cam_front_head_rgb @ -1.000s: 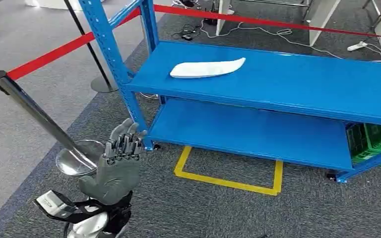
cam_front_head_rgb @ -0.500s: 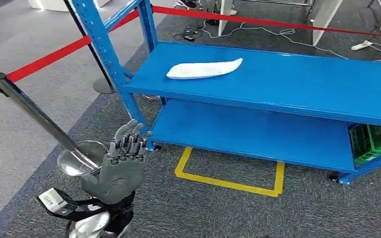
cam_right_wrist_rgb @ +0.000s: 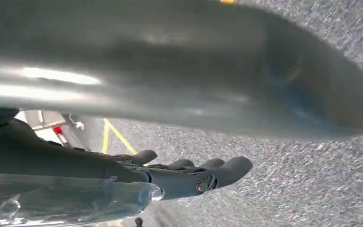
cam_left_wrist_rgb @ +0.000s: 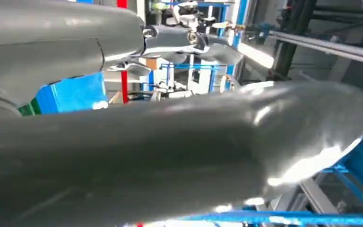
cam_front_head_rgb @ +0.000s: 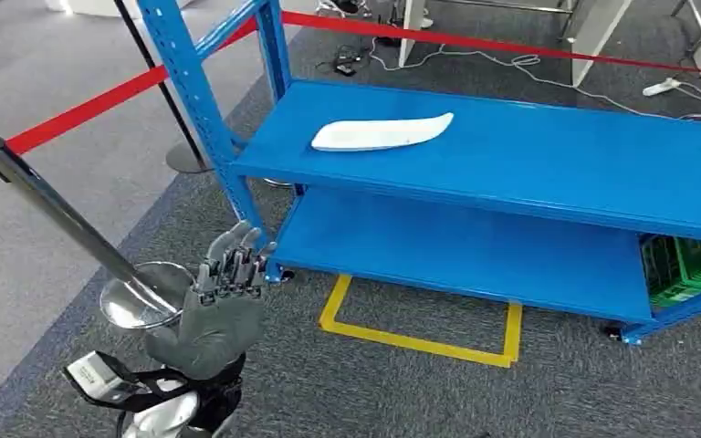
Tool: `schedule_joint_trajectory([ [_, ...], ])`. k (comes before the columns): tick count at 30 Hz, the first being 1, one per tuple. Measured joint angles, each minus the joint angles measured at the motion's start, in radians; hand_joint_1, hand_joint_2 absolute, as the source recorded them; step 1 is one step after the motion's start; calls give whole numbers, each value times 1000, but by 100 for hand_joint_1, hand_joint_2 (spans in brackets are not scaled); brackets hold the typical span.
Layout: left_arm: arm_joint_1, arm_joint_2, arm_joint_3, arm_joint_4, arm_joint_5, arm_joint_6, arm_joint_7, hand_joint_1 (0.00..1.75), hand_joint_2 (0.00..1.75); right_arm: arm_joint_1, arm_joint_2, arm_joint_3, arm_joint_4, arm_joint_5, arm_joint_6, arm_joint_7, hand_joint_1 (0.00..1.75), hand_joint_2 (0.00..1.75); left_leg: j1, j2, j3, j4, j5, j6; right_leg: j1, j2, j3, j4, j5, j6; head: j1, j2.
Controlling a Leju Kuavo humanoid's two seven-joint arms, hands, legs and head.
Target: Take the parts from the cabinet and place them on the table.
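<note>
A long white curved part point(cam_front_head_rgb: 381, 133) lies on the top shelf of the blue cabinet point(cam_front_head_rgb: 548, 155), near its left end. My left hand point(cam_front_head_rgb: 219, 306) is raised at the lower left, fingers pointing up and apart, holding nothing; it is well short of the cabinet, near the front left upright point(cam_front_head_rgb: 205, 119). In the left wrist view its thick grey thumb point(cam_left_wrist_rgb: 170, 142) is close to the lens. My right hand point(cam_right_wrist_rgb: 179, 175) hangs over grey carpet with fingers stretched out and nothing in them.
A chrome stanchion post point(cam_front_head_rgb: 55, 214) with a round base point(cam_front_head_rgb: 141, 297) and red belt point(cam_front_head_rgb: 82, 109) stands just left of my left hand. A yellow floor outline point(cam_front_head_rgb: 420, 338) lies before the bare lower shelf point(cam_front_head_rgb: 465, 246). A green crate point(cam_front_head_rgb: 694, 269) sits at the right.
The whole picture has shifted slightly, so the camera moved. My left hand keeps the same raised pose. The white part has not moved on the shelf.
</note>
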Motion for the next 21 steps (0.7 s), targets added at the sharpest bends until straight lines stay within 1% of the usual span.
schedule_joint_trajectory([
  [1, 1, -1, 0, -3, 1, -2, 0, 0, 0, -1, 0, 0, 0, 0, 0, 0, 0, 0, 1, 3, 20, 0, 8, 4, -1, -1, -7, 22, -6, 3, 3, 0],
  [2, 1, -1, 0, -3, 8, -2, 0, 0, 0, -2, 0, 0, 0, 0, 0, 0, 0, 0, 1, 6, 33, -1, 1, 9, 0, -2, -38, 82, -14, 6, 7, 0],
  [3, 1, 0, 0, -2, 25, -2, 0, 0, 0, -4, 0, 0, 0, 0, 0, 0, 0, 0, 1, 6, 40, -1, -8, 11, 0, -2, -86, 157, -25, 8, 6, 0],
  [4, 1, 0, 1, -2, 38, -4, 0, 0, 0, -3, 0, 0, 0, 0, 0, 0, 0, 0, 1, 6, 46, -1, -16, 13, 0, -2, -136, 225, -55, 10, 8, 0],
  [5, 1, 0, 1, -2, 47, -6, 0, 0, 0, -1, 0, 0, 0, 0, 0, 0, 0, 0, 1, 4, 54, -1, -26, 14, 0, -1, -185, 279, -99, 12, 7, 0],
  [6, 1, 0, 3, -1, 52, -7, 0, 0, 0, 1, 0, 0, 0, 0, 0, 0, 0, 0, 1, 0, 66, -1, -37, 13, -1, -2, -214, 292, -117, 13, 8, 0],
  [7, 2, 0, 5, -1, 54, -8, 0, 0, 0, 4, 0, 0, 0, 0, -1, 1, 0, 0, 1, -2, 80, -1, -49, 12, -1, -2, -222, 268, -108, 13, 8, 0],
  [8, 2, 0, 5, -1, 54, -8, 0, 0, 0, 4, 0, 0, 0, 0, -1, 1, 0, 0, 1, -3, 100, -1, -64, 9, -1, -2, -214, 211, -71, 13, 9, 0],
  [9, 2, 0, 5, -1, 54, -8, 0, 0, 0, 4, 0, 0, 0, 0, -1, 1, 0, 0, 2, -3, 119, -1, -78, 5, -1, -2, -198, 137, -10, 12, 8, 0],
  [10, 2, 0, 6, 0, 55, -8, 0, 0, 0, 7, 0, 0, 0, 0, -1, 1, 0, 0, 2, -2, 137, -1, -96, 0, -2, -4, -185, 61, 77, 11, 8, 0],
  [11, 2, 0, 7, 2, 56, -8, 0, 0, 0, 11, 0, 0, 1, 0, 0, 0, 0, 0, -3, -2, 151, 10, -114, -6, 0, -9, -189, 45, 134, 0, 8, 0],
  [12, 0, 0, 9, 3, 56, -8, 0, 0, 0, 9, 0, 0, 2, 1, 1, 0, 0, 0, -4, -3, 148, 3, -119, -12, 4, -9, -180, 53, 106, -16, 10, 0],
  [13, 1, 0, 8, 3, 57, -8, 0, 0, 0, 5, 0, 0, 2, 1, 0, 0, 0, 0, -4, -2, 152, -3, -125, -18, 5, -7, -179, 55, 124, -22, 7, 0],
  [14, 0, 0, 7, 3, 57, -9, 0, 0, 0, 5, 0, 0, 2, 0, 0, 2, 0, 0, -3, -2, 158, -3, -121, -23, 6, -6, -178, 55, 117, -28, 10, 0],
  [15, -1, 0, 7, 3, 56, -9, 0, 0, 0, 5, 0, 0, 2, 2, -1, 1, 0, 0, -3, -2, 157, 0, -115, -28, 5, -5, -175, 51, 114, -33, 9, 0],
  [16, -1, 0, 8, 3, 56, -9, 0, 0, 0, 2, 0, 0, 2, 2, -2, 1, 0, 0, -3, -1, 145, 19, -112, -32, -3, -3, -168, 45, 113, -36, 8, 0],
  [17, -1, 0, 8, 3, 56, -9, 0, 0, 0, 0, 0, 0, 2, 2, -2, 0, 0, 0, -3, 0, 114, 76, -119, -38, -3, -2, -163, 41, 110, -40, 6, 0],
  [18, -1, 0, 8, 3, 56, -9, 0, 0, 0, -1, 0, 0, 2, 2, -2, 0, 0, 0, -2, 0, 69, 144, -146, -43, -4, -3, -159, 38, 107, -44, 3, 0],
  [19, -1, 1, 9, 3, 53, -8, 0, 0, 0, -2, 0, 0, 2, 2, -2, 0, 0, 0, -2, 0, 18, 219, -186, -47, -4, -3, -156, 38, 102, -46, 5, 0],
  [20, -1, 1, 10, 3, 50, -8, 0, 0, 0, -2, 0, 0, 2, 2, -2, 0, 0, 0, -2, 0, -29, 278, -219, -49, -4, -3, -153, 38, 98, -48, 4, 0],
  [21, -1, 0, 10, 3, 47, -6, 0, 0, 0, -1, 0, 0, 2, 2, -1, 0, 0, 0, -2, 0, -61, 304, -225, -49, -4, -2, -149, 38, 94, -48, 4, 0],
])
